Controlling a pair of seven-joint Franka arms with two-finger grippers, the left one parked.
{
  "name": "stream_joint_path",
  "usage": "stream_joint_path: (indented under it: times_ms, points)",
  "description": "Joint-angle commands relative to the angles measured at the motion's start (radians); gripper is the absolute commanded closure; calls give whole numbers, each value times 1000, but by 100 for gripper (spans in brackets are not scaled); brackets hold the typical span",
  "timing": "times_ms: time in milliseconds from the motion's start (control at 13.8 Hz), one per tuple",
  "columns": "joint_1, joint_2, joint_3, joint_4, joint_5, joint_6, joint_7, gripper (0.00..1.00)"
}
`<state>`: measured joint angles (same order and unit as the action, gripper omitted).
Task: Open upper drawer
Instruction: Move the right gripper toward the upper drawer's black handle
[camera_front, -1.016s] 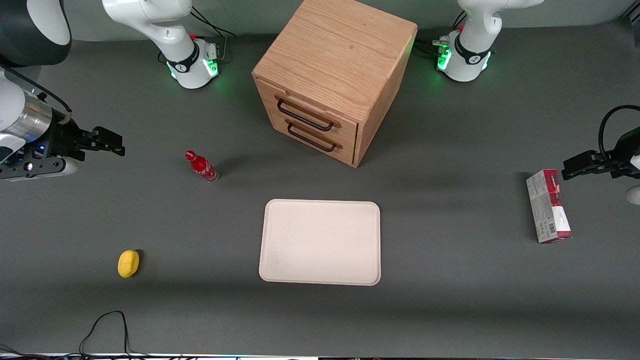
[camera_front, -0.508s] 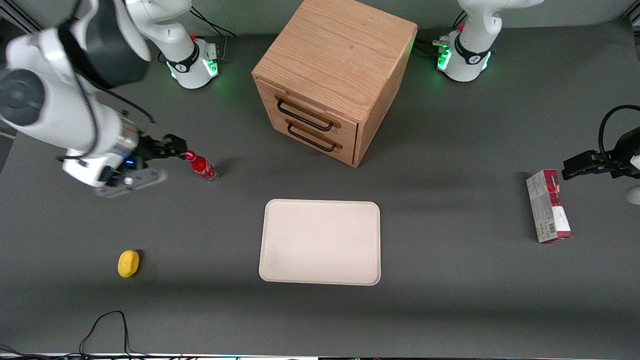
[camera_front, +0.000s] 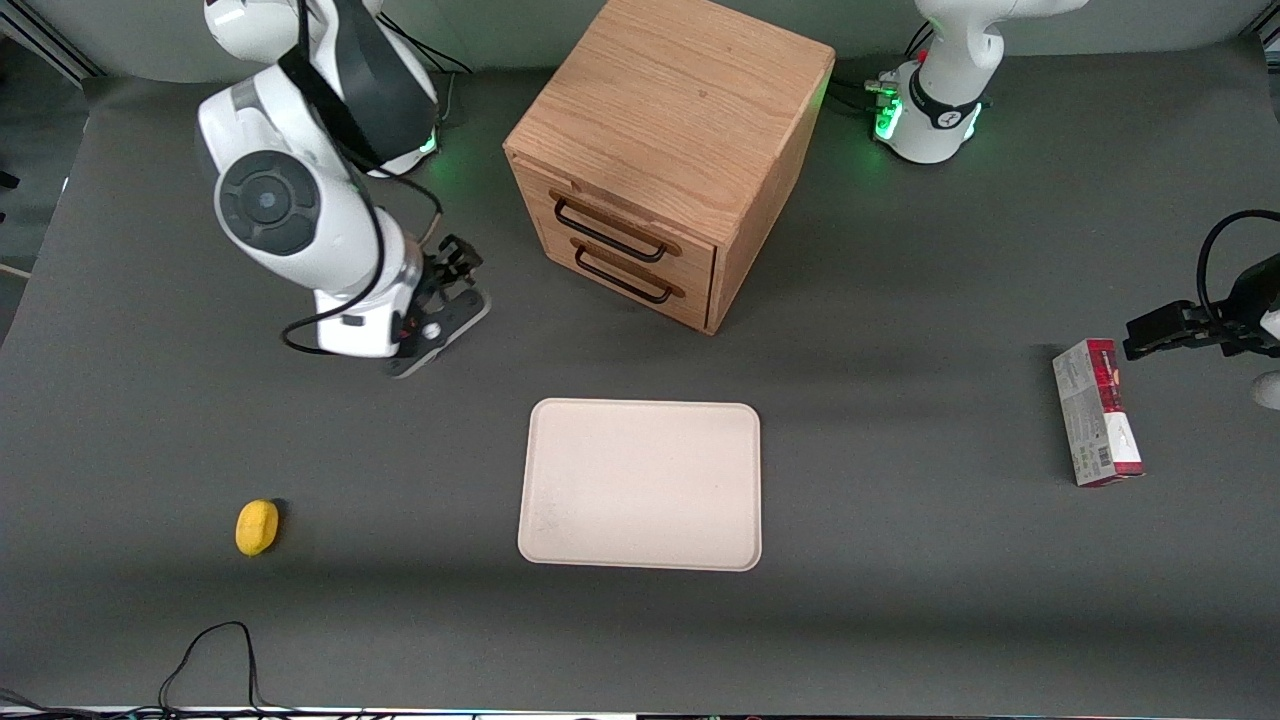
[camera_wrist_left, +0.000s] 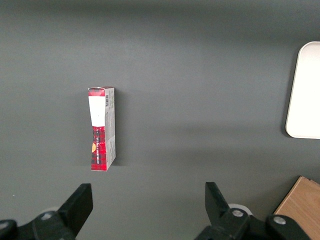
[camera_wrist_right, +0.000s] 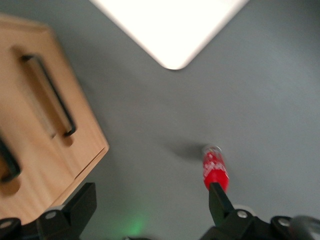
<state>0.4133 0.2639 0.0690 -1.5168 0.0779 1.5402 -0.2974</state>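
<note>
In the front view, the table (camera_front: 900, 620) is seen in part. Nearest the camera a yellow object (camera_front: 257, 526) lies toward the working arm's end, at about nine o'clock from the cream tray (camera_front: 640, 484). A red and grey carton (camera_front: 1096, 412) lies toward the parked arm's end, at about three o'clock from the tray. Farther from the camera stands the oak cabinet (camera_front: 680, 110), at about twelve o'clock from the tray.

The upper drawer (camera_front: 625, 222) is seen shut, flush in the cabinet's front, above the lower drawer (camera_front: 635, 273). Its black handle (camera_front: 610, 231) is a long thin bar; its long axis runs level along the drawer front and slants in the front view from about ten to four o'clock. The drawer front is turned toward the camera and partly toward the working arm's end.

The gripper (camera_front: 455, 262) is held above the table, near the cabinet's front but apart from it; the upper drawer lies at about two o'clock from it. Nothing is held, and its fingers (camera_wrist_right: 216, 201) are spread wide, as shown in the right wrist view.

A red bottle (camera_wrist_right: 215, 167) is shown only in the right wrist view, lying close by one finger; in the front view it is hidden under the arm. In the left wrist view the carton, a tray edge and a cabinet corner are seen.
</note>
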Motion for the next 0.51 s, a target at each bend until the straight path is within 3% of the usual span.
stream_joint_path:
  times_ms: [0,73,290,435]
  points:
    - [-1,55,46,46,30,-26,-169,0]
    - [-1,78,57,69,31,-31,-186,0]
    - [-1,165,64,162,120,-110,-271,0]
    - [-1,190,66,181,129,-121,-336,0]
